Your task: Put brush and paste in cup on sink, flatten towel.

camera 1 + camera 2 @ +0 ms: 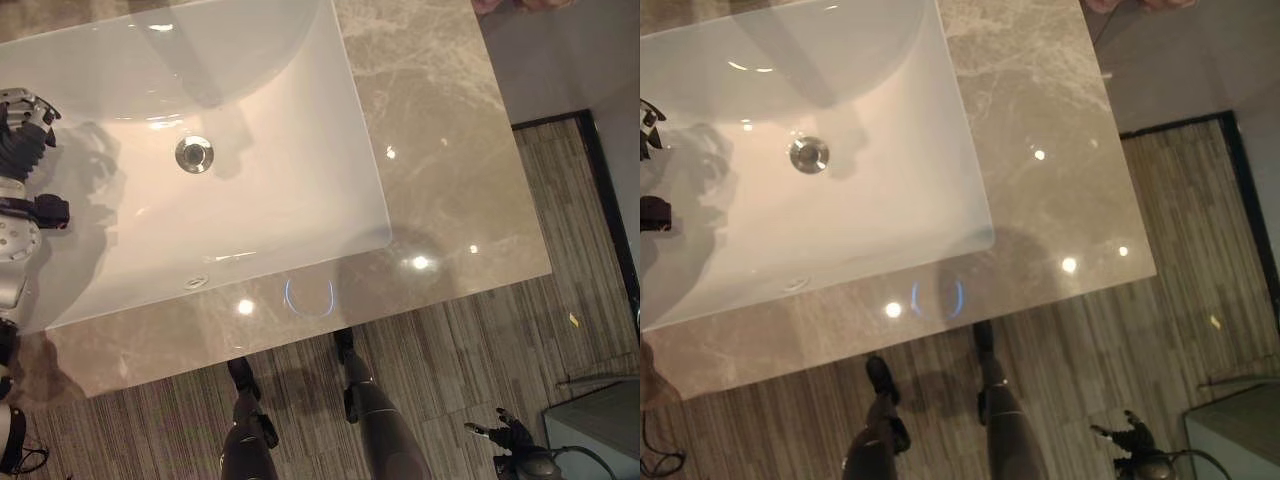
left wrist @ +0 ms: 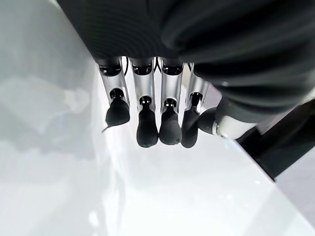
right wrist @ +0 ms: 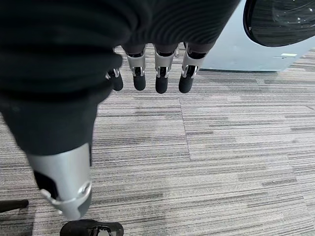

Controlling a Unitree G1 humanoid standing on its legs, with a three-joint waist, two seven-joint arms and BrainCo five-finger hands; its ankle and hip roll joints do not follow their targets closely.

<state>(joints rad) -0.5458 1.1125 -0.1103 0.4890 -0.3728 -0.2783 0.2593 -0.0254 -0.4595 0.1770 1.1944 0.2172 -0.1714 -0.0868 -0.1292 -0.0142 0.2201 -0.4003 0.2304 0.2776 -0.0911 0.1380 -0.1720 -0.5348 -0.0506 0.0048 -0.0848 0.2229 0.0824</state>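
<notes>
A: Item, nearest: right robot hand (image 1: pixel 512 437), recorded at 5 o'clock, low over the striped carpet floor (image 1: pixel 470 340), well apart from the table. Condition?

B: Fingers (image 3: pixel 162 78) entered as straight and relaxed, nothing held. A pale rounded unit (image 3: pixel 256 49) is noted beyond them, on the floor.

A: Item, next: table (image 1: pixel 440 170), brown marble, with a white sink (image 1: pixel 220 190) set into it and a metal drain (image 1: pixel 194 154) at the basin's centre.

B: Left robot hand (image 1: pixel 22 120) is logged at 9 o'clock, over the sink's edge. Its fingers (image 2: pixel 147 128) are listed as extended sideways, loosely open, empty, above the white basin.

A: Brush, paste, cup, towel?

B: Only the towel entered; the others' places cannot be told. The step in hand is judged to be locating them, nothing yet gathered. A turn of the view toward 12 o'clock is judged to be called for next.

A: Writing, labels?

B: None legible. At 12 o'clock, far, a pink towel (image 1: pixel 520 5) is noted past the table's edge.
</notes>
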